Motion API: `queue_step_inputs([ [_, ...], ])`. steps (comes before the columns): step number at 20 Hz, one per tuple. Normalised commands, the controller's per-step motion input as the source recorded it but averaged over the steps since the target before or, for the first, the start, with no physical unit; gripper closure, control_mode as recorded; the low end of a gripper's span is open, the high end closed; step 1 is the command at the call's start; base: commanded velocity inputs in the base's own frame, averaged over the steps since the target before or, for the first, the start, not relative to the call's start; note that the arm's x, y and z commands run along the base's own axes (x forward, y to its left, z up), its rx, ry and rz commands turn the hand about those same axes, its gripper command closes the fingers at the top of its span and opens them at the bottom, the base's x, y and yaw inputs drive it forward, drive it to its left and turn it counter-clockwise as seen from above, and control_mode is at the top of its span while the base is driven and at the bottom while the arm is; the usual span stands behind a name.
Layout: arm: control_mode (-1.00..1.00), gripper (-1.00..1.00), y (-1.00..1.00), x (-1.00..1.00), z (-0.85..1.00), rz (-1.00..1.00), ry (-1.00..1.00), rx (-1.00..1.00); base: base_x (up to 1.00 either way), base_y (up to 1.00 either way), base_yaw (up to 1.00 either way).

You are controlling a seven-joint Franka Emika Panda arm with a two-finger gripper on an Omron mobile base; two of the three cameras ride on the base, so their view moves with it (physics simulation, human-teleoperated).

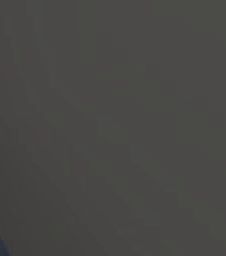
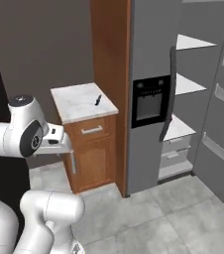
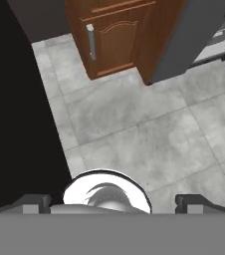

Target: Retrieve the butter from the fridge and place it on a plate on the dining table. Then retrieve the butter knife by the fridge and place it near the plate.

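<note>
The grey fridge (image 2: 151, 94) stands right of a wood panel, its right door (image 2: 218, 99) swung open onto white shelves (image 2: 189, 85) and its left door shut. The small dark butter knife (image 2: 97, 100) lies on the marble top of the narrow cabinet (image 2: 82, 103) to the fridge's left. My gripper (image 3: 114, 203) points down at the tiled floor, its fingertips (image 3: 32, 201) wide apart and nothing between them. It is open. My hand (image 2: 57, 141) hangs in front of that cabinet, below the knife. The butter, the plate and the dining table are out of view.
The wooden cabinet has a drawer (image 2: 91, 130) and a door with a metal handle (image 3: 90, 42). Grey floor tiles (image 3: 149, 134) stretch before the fridge. A flat dark grey surface (image 1: 115, 125) sits close to the left base camera. A dark wall (image 2: 39, 49) runs behind the cabinet.
</note>
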Motion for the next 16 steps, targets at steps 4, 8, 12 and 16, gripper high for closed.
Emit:
queue_step_inputs([
  [4,1.0,-1.0,0.0,0.0,0.0,0.0,0.0,0.0,0.82,0.99,-0.4],
  [8,1.0,-1.0,0.0,0.0,0.0,0.0,0.0,0.0,0.73,0.92,-0.31],
  [12,1.0,-1.0,0.0,0.0,0.0,0.0,0.0,0.0,0.58,0.58,-0.26],
  [16,1.0,-1.0,0.0,0.0,0.0,0.0,0.0,0.0,0.56,0.1,-0.14],
])
